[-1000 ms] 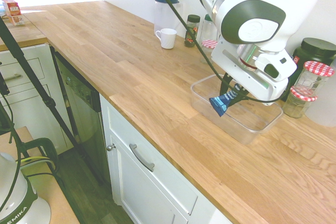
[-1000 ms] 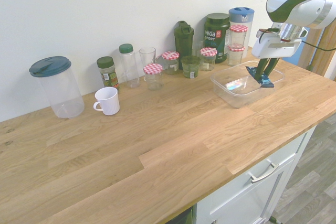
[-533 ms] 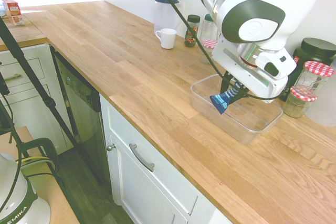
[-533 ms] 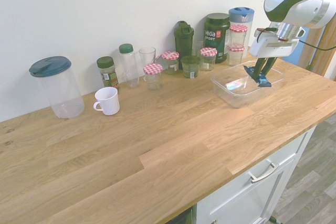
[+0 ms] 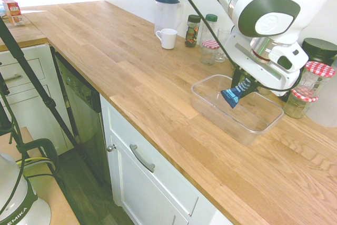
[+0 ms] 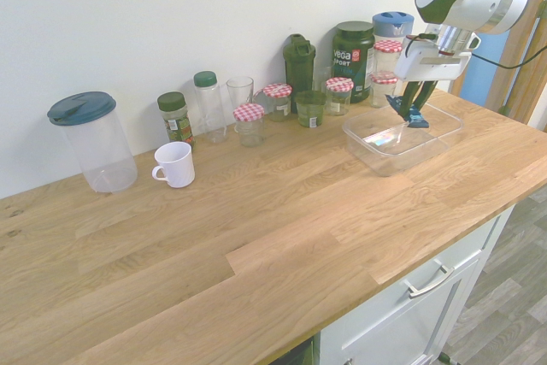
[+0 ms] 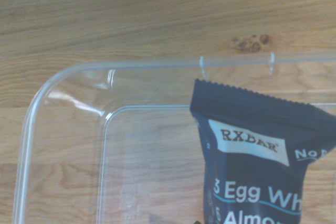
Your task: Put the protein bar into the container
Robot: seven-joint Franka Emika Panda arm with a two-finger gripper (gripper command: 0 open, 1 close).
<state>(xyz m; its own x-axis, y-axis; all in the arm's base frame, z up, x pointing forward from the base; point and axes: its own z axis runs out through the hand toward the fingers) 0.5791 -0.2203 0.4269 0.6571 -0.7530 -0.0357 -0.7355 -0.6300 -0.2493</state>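
The claw (image 6: 411, 108) has shifted closer to the wall (image 6: 214, 6), carrying the protein bar (image 5: 231, 97) with it

The arm (image 5: 268, 17) is glossy white with dark-green rounded panels, a silver ring toward eleven o'clock, a black cable, dark fingers (image 6: 415, 96) and "FRANK" lettering.

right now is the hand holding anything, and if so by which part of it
Yes, the protein bar. The hand grips it around its middle, leaving a crimped wrapper end sticking out.
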